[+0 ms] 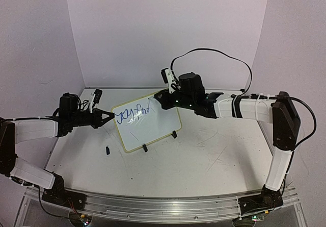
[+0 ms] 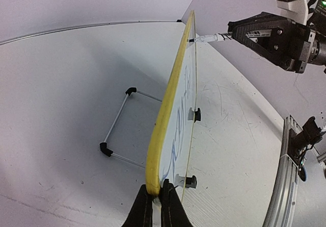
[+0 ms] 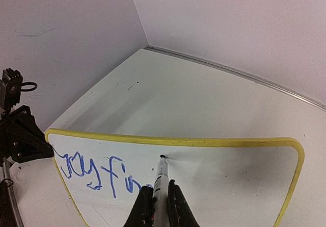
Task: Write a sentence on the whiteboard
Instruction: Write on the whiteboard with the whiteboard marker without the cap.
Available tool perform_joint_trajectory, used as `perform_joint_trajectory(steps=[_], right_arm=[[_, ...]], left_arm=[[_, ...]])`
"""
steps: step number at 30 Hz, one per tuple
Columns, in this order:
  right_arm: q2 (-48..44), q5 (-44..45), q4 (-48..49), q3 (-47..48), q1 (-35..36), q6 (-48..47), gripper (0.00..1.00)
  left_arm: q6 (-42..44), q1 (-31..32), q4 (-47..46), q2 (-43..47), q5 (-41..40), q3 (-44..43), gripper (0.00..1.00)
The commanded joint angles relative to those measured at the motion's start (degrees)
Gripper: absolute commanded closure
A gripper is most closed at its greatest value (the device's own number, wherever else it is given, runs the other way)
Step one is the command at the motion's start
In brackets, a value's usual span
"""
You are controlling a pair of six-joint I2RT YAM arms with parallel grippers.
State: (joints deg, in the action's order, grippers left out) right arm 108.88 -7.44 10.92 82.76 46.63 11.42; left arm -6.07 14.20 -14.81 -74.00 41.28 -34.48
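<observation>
The small rectangular whiteboard point(image 1: 150, 127), glossy white with a rounded pale yellow-green plastic frame, stands tilted on two black clip feet point(image 1: 145, 148) at the middle of the matte, scuffed white table point(image 1: 219, 155). A thin wire prop with black end caps point(image 2: 118, 130) lies behind it. The left gripper point(image 2: 156, 197) is pinched tight on the board's left frame edge. The right gripper point(image 3: 160, 199) is clamped around a slim white marker with a dark tip point(image 3: 162, 173), whose tip touches the board near its top edge. Looping blue handwriting point(image 3: 97, 171) crosses the upper left of the board. A small dark piece point(image 1: 108, 149), too small to identify, lies on the table near the board's lower left corner.
</observation>
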Motion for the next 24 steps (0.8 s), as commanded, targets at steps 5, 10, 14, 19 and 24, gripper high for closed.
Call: perform_joint_trajectory(steps=[5,10,14,19,24], right_arm=[[-0.2,-0.9,0.6,-3.5,0.1,1.4,1.00],[-1.8,-0.6,0.6,-7.3,0.2,2.1,1.00],[-2.5,0.1,0.6,-8.8,0.2,2.3,1.00],[-6.1,0.2,0.8,-8.8,0.2,1.6,1.00],[-11.2,-2.9,4.4,-11.1,0.4,1.8,1.00]], left_arm=[[3.8,0.3,1.1,-0.3,-0.8,-1.8,1.00],[3.8,0.3,1.2,-0.4,-0.9,-1.8,1.00],[3.7,0.3,1.2,-0.5,-0.9,-1.9,1.00],[3.7,0.2,1.2,-0.6,-1.0,-1.8,1.00],[3.9,0.3,1.3,-0.7,-1.4,-1.9,1.00]])
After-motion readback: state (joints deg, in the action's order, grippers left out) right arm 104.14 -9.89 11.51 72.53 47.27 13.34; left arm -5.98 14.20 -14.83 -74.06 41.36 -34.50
